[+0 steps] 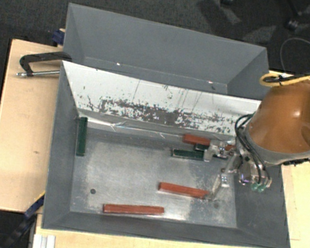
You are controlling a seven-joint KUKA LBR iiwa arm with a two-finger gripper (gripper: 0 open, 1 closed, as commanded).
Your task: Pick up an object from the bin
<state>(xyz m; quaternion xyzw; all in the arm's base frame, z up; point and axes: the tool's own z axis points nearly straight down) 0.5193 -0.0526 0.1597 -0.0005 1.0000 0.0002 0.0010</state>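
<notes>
So in the camera view the arm comes in from the right, its orange cover (285, 121) sitting up above the right side of the bin (156, 47). The gripper (218, 193) is down low over the right part of the bin floor. Its tip is right at the right-hand end of the middle red bar (182, 190), which lies flat about mid-floor. Whether it actually touches the bar, or is open or closed, can't be told from this angle. Nothing is visibly clamped in it.

Everything else looks untouched and lies flat:
- the back red bar (196, 139) lies near the back wall
- the dark green bar (188, 153) is just in front of it, left of the wrist
- the front red bar (133, 209) is down by the near wall, well apart from the gripper
- the green bar (82, 136) runs along the left wall, far from the action
- a dark speck (92, 192) sits on the floor at lower left

Progress-wise, the approach looks basically done, since the gripper is down at floor level next to a candidate. The actual pick doesn't look done though — no grasp can be seen and nothing is lifted. What's left is closing on something, likely that middle bar, and raising it clear of the bin.
</notes>
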